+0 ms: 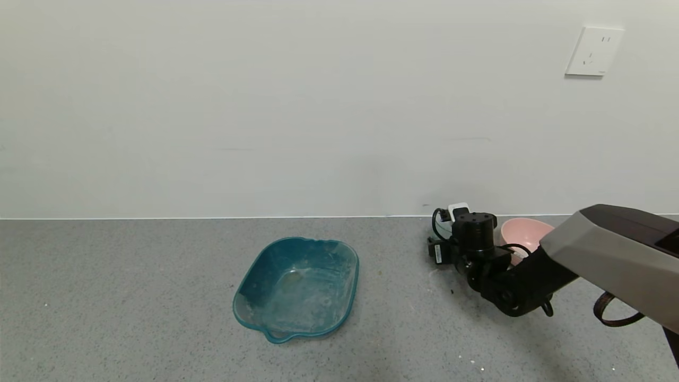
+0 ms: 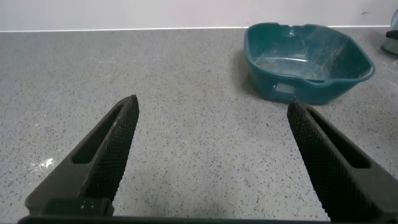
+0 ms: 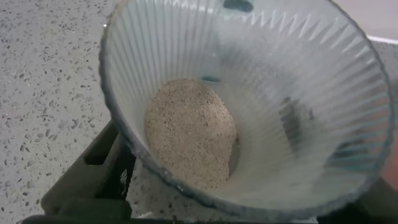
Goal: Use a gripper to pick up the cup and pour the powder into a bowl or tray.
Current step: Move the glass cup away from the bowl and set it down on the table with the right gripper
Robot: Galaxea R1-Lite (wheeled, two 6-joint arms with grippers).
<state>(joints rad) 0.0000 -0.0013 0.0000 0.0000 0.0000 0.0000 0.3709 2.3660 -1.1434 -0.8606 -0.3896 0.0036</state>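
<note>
Right gripper (image 1: pixel 443 249) low on grey speckled counter (image 1: pixel 132 297), bent forward.
Fingers (image 3: pixel 93 171) around ribbed translucent blue-green cup (image 3: pixel 249 106) holding beige powder (image 3: pixel 189 134); grip uncertain. Pale pink round bowl (image 1: pixel 525 231) just behind wrist; teal squarish tray (image 1: pixel 297 286) leftward.

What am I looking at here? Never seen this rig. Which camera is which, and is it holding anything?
A two-armed robot at a grey counter. The wide picture comes from its head camera, the other two from a camera on each wrist. On the counter are a teal tray, a pink bowl and a ribbed cup holding pale powder. The left gripper hangs open over the counter, holding nothing. The right gripper is at the cup, beside the bowl; whether it grips the cup I cannot tell.
</note>
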